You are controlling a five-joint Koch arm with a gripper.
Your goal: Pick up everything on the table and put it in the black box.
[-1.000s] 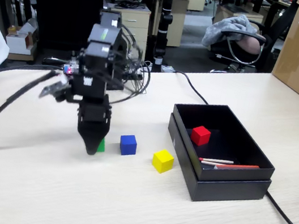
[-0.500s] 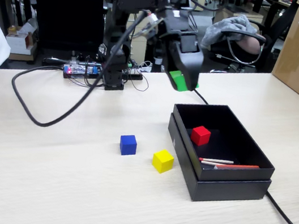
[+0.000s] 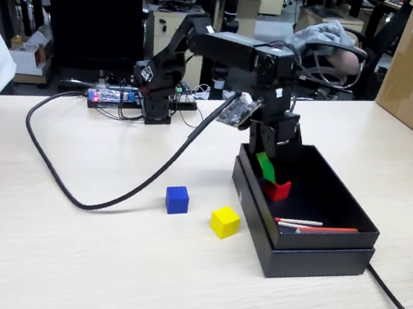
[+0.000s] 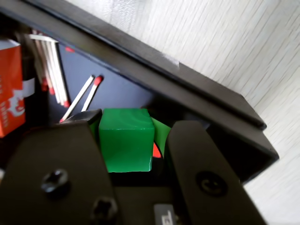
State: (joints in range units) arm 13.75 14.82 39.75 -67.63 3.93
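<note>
In the fixed view, my black gripper (image 3: pixel 269 167) hangs over the shallow matte black box (image 3: pixel 342 199), near its left wall, pinching the small green cube (image 3: pixel 265 167) directly above the small red cube (image 3: pixel 278 189). In the wrist view, the jaws clamp the green cube (image 4: pixel 125 138); I'd shift toward bare floor before releasing.

Even, bright office light, soft shadows under the cubes; fixed view sharp, wrist view close, slightly blurred at its edges
</note>
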